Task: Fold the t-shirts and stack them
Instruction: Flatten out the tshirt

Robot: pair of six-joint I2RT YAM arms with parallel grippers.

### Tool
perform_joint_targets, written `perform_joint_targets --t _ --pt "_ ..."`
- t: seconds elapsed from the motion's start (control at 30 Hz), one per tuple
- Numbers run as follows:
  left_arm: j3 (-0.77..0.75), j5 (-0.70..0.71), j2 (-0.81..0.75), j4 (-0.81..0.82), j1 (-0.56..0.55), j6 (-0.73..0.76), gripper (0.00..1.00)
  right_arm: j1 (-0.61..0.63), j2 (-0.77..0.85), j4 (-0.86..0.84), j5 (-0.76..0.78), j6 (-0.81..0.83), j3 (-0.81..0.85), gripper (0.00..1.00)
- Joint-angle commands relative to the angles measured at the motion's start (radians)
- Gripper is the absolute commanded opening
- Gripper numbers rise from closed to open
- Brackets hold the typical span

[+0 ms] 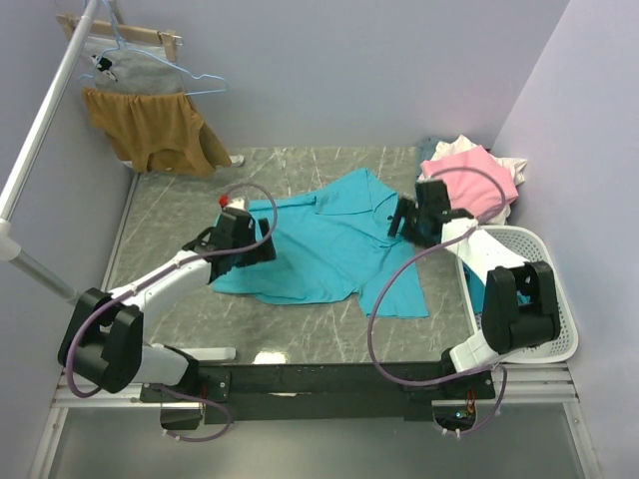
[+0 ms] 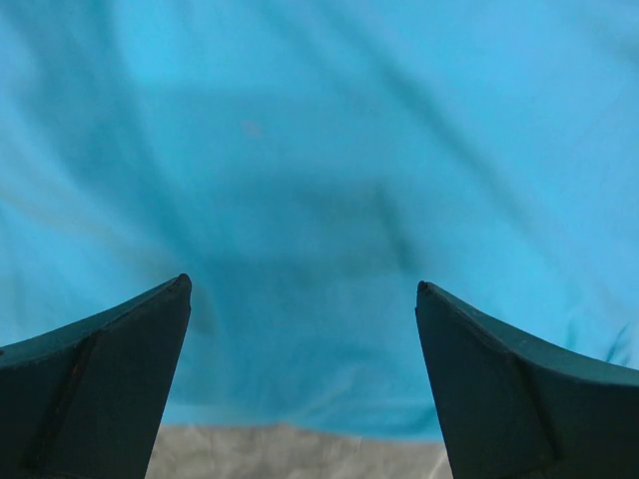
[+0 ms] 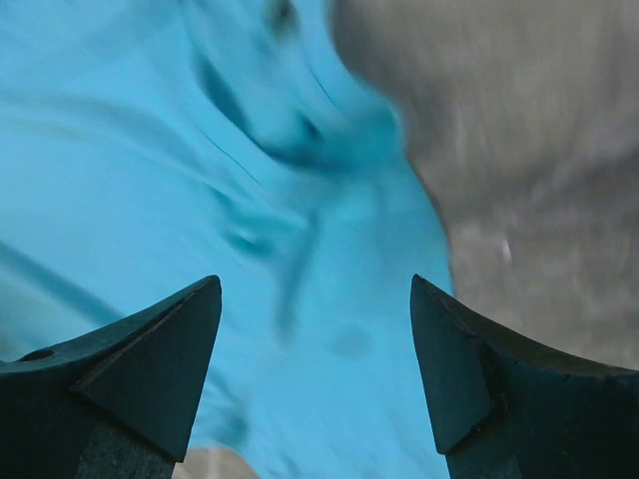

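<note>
A turquoise t-shirt (image 1: 329, 244) with a small collar lies spread on the grey marble table. It fills the left wrist view (image 2: 319, 150) and most of the right wrist view (image 3: 150, 180). My left gripper (image 1: 262, 247) hovers over the shirt's left edge, open and empty (image 2: 303, 289). My right gripper (image 1: 399, 222) is over the shirt's right side near the collar, open and empty (image 3: 315, 284). A pile of pink (image 1: 477, 175), white and pale blue shirts lies at the back right.
A white laundry basket (image 1: 544, 299) stands at the right edge, with teal cloth in it. A mustard-brown garment (image 1: 150, 130) and a grey one hang on hangers from a rail at the back left. Purple walls close in the back and right.
</note>
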State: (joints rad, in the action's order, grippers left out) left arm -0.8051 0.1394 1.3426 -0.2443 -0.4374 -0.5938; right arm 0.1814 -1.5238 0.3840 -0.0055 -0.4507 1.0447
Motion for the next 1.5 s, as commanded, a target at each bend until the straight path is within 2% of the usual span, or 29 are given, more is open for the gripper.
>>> perform_joint_targets --t 0.0,0.17,0.33,0.43,0.63,0.73,0.97,1.17,1.47 --pt "0.032 -0.057 -0.004 0.037 -0.06 -0.067 0.99 0.013 0.111 0.053 0.012 0.017 -0.116 0.81" --pt "0.075 -0.055 0.015 0.065 -0.069 -0.095 0.99 0.046 0.133 0.021 -0.021 0.017 -0.205 0.79" --pt "0.092 -0.032 0.043 0.03 -0.069 -0.116 1.0 0.098 0.048 0.032 -0.005 0.007 -0.206 0.79" --pt "0.119 0.032 -0.016 -0.027 -0.072 -0.176 0.99 0.138 0.034 0.023 -0.005 0.006 -0.207 0.79" --pt "0.19 0.268 -0.167 -0.136 -0.067 -0.337 0.99 0.191 0.013 0.012 -0.008 0.004 -0.19 0.79" --pt "0.195 0.331 -0.217 -0.151 -0.037 -0.337 0.99 0.196 -0.007 0.003 -0.022 0.017 -0.178 0.79" --pt "0.244 0.275 -0.237 -0.072 0.176 -0.262 0.99 0.202 -0.05 0.0 -0.031 0.047 -0.157 0.79" --pt "0.231 0.198 -0.155 0.031 0.227 -0.193 1.0 0.202 -0.061 -0.004 -0.037 0.063 -0.144 0.8" --pt "0.158 0.083 0.07 0.115 0.264 -0.127 0.99 0.194 -0.044 -0.005 -0.002 0.064 -0.163 0.8"
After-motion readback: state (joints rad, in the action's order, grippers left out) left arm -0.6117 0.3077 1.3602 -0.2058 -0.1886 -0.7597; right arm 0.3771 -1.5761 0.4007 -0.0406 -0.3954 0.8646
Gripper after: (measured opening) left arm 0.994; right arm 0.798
